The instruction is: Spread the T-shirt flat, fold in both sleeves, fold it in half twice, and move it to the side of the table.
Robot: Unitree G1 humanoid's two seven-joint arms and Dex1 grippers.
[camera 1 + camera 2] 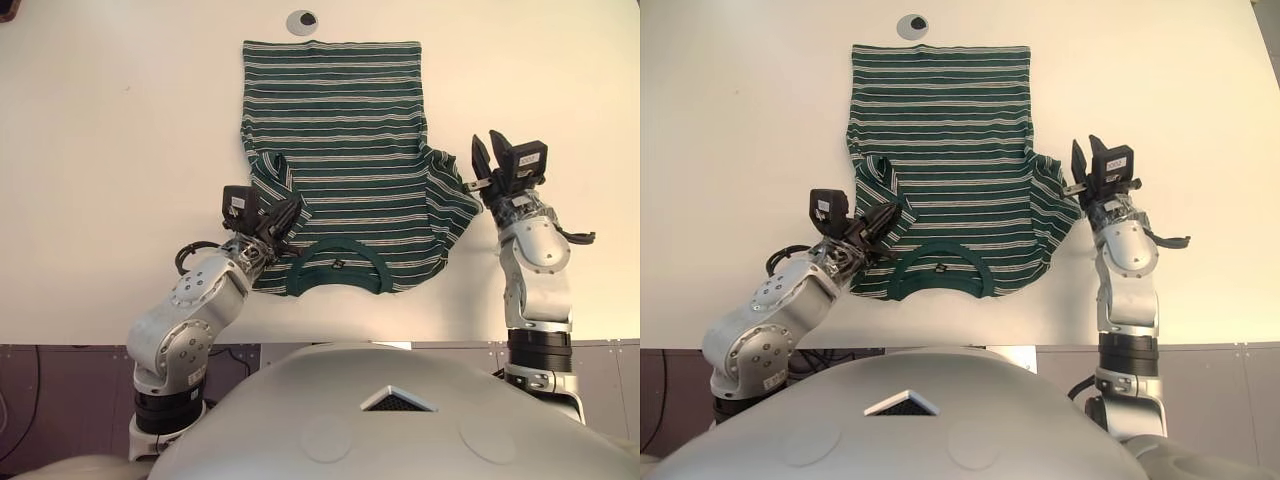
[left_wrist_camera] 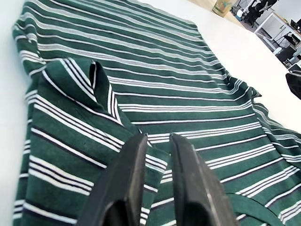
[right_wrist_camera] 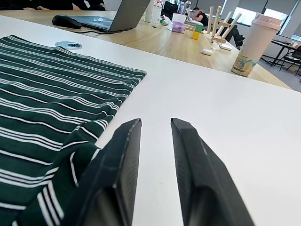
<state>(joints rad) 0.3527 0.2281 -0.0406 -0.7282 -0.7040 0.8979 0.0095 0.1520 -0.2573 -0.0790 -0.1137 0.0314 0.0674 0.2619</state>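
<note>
The T-shirt (image 1: 340, 130) lies flat on the tabletop (image 1: 120, 150), with its collar (image 1: 340, 265) toward the robot and its hem just beside a small round cap (image 1: 302, 21). The left sleeve (image 1: 272, 170) is turned in over the body of the shirt. The right sleeve (image 1: 448, 190) is bunched and sticks out past the shirt's right edge. So I judge that the sleeve step is in hand and half done. The left pincer (image 1: 285, 215) is over the shirt's left shoulder, open only a narrow gap, and as far as I can see it holds no cloth. The right pincer (image 1: 488, 150) is just beside the right sleeve, a little more open and empty. The next move probably calls for the right pincer to take the sleeve's outer edge and lay it inward, smooth, before the first halving.
</note>
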